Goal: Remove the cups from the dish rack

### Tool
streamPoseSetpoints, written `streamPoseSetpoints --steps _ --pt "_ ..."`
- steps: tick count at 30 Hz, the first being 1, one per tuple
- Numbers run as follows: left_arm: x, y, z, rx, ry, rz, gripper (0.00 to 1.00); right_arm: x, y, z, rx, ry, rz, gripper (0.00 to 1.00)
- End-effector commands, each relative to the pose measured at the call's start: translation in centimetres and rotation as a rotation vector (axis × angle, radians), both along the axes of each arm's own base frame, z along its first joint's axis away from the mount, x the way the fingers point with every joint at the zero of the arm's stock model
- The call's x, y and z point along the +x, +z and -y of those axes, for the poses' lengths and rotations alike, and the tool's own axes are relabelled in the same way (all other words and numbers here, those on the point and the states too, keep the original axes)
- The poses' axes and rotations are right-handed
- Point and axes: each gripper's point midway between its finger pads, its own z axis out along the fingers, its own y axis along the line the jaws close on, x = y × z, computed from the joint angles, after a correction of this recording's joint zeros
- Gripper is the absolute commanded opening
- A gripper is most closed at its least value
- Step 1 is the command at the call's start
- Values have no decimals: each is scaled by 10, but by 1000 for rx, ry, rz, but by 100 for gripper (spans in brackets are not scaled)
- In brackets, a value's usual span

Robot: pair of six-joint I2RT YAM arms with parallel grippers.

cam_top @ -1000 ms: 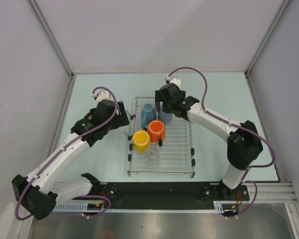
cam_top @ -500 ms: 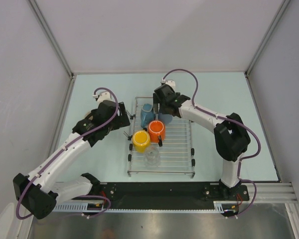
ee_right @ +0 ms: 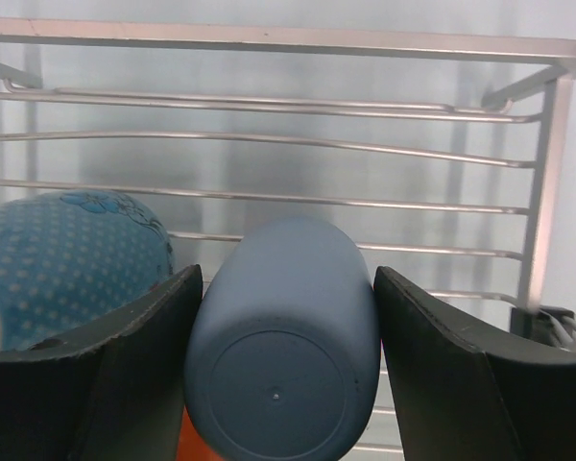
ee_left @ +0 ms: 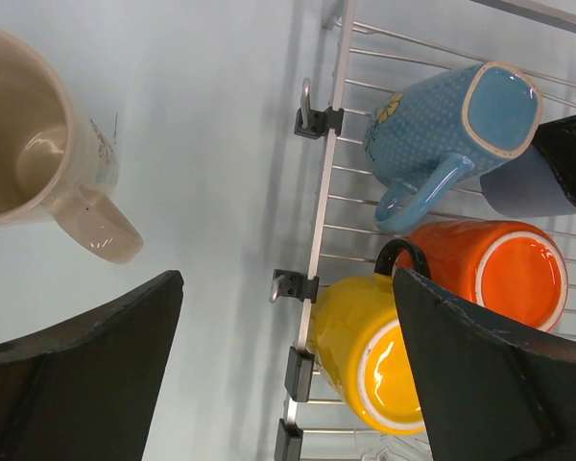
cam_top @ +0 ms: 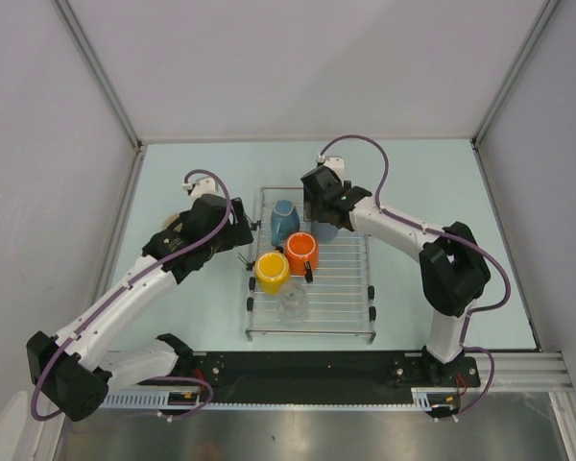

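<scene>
The silver dish rack (cam_top: 350,288) lies mid-table. On it are a dotted light blue mug (cam_top: 284,219), an orange mug (cam_top: 301,252), a yellow cup (cam_top: 272,271) and a clear glass (cam_top: 293,303). My right gripper (cam_top: 326,219) is at the rack's back, its fingers (ee_right: 125,365) pressed on both sides of a plain light blue cup (ee_right: 283,365) lying on the bars. My left gripper (ee_left: 288,288) is open and empty, above the table by the rack's left edge (ee_left: 319,240). The beige cup (ee_left: 38,144) stands on the table left of the rack, hidden under the left arm in the top view.
Grey walls enclose the table on three sides. The arm bases and a black rail (cam_top: 307,370) run along the near edge. In the left wrist view the yellow cup (ee_left: 370,355) and orange mug (ee_left: 499,269) lie just right of the rack's edge.
The right arm shifted its wrist and elbow slightly while its gripper stayed at the plain blue cup. The left arm hardly moved.
</scene>
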Motion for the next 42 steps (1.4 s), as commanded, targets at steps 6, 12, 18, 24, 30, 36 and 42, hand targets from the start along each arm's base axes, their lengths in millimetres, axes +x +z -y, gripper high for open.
streamPoseSetpoints --steps 6,12,18,24,30,36,42 --pt "11 24 2 1 2 75 95 -12 106 24 110 -65 192 0" --pt "19 43 18 -51 -43 116 94 -42 164 24 295 0 269 0" --pt "5 67 67 -304 -265 223 94 -81 191 5 674 184 329 0" --pt "-21 91 91 -544 -418 384 95 -105 205 -2 952 281 376 0" --pt "-41 104 105 -677 -532 458 95 -125 214 -4 1159 352 394 0" --pt "-57 122 109 -789 -604 547 95 -135 231 -7 1316 421 424 0" --pt "-69 139 111 -851 -659 605 93 -136 228 -12 1370 441 409 0"
